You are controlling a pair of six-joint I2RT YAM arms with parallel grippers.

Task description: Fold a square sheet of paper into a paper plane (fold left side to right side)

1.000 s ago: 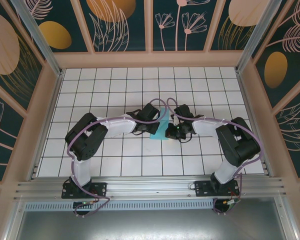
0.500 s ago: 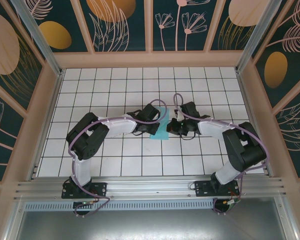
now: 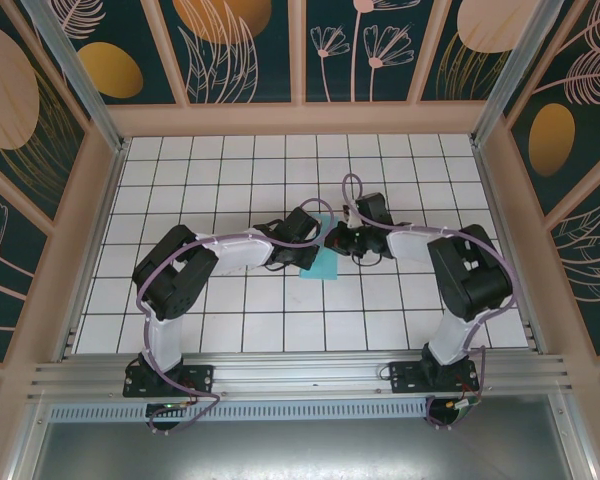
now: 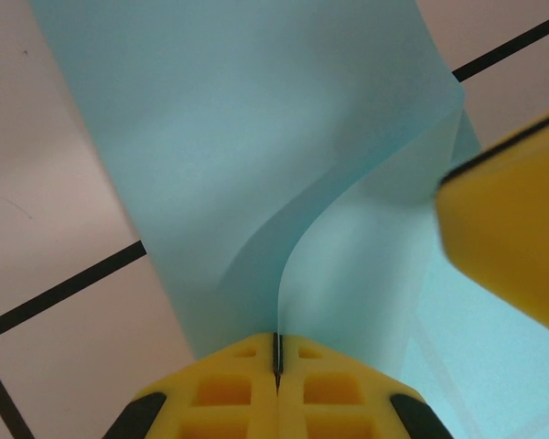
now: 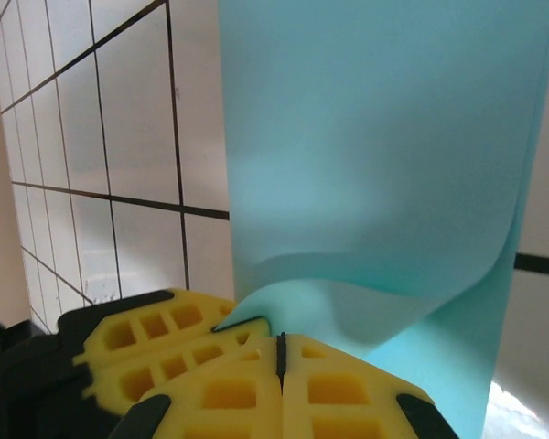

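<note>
The square sheet of paper [image 3: 326, 265] sits at the middle of the tabletop [image 3: 200, 180], bowed over and uncreased. The left end effector [image 4: 277, 352] is clamped on one edge. The right end effector [image 5: 281, 347], shut but empty, has just swung in beside it.

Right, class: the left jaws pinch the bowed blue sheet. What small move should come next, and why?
Probably ease the pinched edge down onto the layer beneath it. The square sheet of paper bows in a soft curve with no sharp crease, and only the left jaws are shut on it, with the right jaws empty close by, so laying it flat seems to come before any release.
</note>
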